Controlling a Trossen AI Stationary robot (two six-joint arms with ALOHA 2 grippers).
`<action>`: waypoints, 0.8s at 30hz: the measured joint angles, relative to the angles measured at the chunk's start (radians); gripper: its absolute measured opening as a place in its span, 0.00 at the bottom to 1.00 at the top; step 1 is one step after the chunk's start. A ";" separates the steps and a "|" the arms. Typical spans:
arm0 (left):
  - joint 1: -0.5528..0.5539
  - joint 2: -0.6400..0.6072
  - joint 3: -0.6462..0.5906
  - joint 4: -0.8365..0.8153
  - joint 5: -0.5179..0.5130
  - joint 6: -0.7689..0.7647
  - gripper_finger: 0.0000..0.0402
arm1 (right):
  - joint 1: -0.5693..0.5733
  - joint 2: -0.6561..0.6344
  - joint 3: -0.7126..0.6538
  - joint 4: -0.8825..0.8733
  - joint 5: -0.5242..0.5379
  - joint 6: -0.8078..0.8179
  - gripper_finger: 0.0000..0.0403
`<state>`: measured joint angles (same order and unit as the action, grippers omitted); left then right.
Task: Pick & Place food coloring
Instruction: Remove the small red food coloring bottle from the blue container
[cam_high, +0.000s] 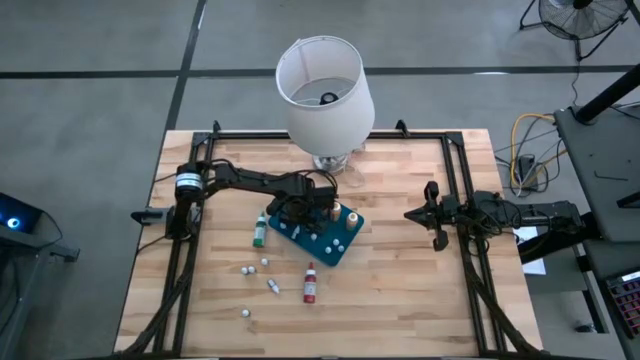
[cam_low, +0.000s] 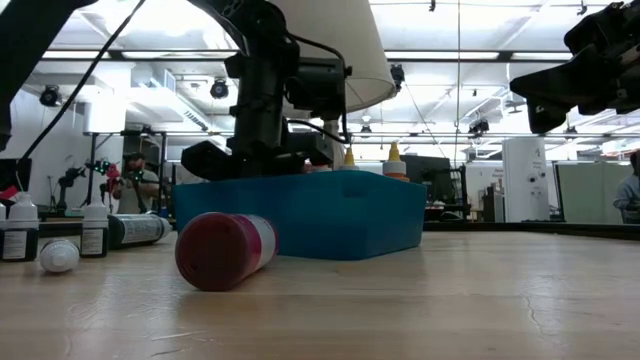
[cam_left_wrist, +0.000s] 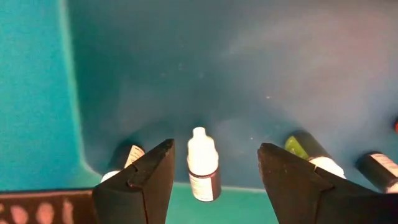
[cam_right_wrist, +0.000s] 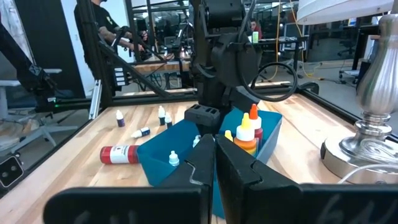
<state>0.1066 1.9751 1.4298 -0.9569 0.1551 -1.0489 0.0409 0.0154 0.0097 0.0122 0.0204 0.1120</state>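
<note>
Food coloring bottle (cam_left_wrist: 203, 167) between half-open left gripper (cam_left_wrist: 214, 180) fingers, in tray (cam_high: 345, 247); probably light, slick; grip body. Right gripper (cam_right_wrist: 214, 163) closed, idle.

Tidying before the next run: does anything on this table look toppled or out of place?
Yes. A red squeeze bottle lies on its side on the wooden table, outside the teal-blue tray; several small bottles sit scattered nearby.

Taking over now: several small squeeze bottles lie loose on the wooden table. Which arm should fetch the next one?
Left. The left gripper hangs open over the teal-blue rectangular tray, with the red bottle and green bottle lying close by. The right gripper is shut, waiting at the table's right side.
</note>
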 joint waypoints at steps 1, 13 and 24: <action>0.000 0.000 -0.005 0.001 0.000 -0.003 0.50 | 0.000 0.000 0.000 0.000 0.000 0.000 0.02; -0.007 0.000 -0.028 0.052 0.000 -0.011 0.50 | 0.000 0.000 0.000 0.000 0.000 0.000 0.02; -0.007 0.000 -0.033 0.059 -0.011 -0.011 0.50 | 0.000 0.000 0.000 0.000 0.000 0.000 0.02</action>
<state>0.0994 1.9751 1.3973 -0.8978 0.1440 -1.0602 0.0409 0.0154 0.0097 0.0121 0.0204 0.1120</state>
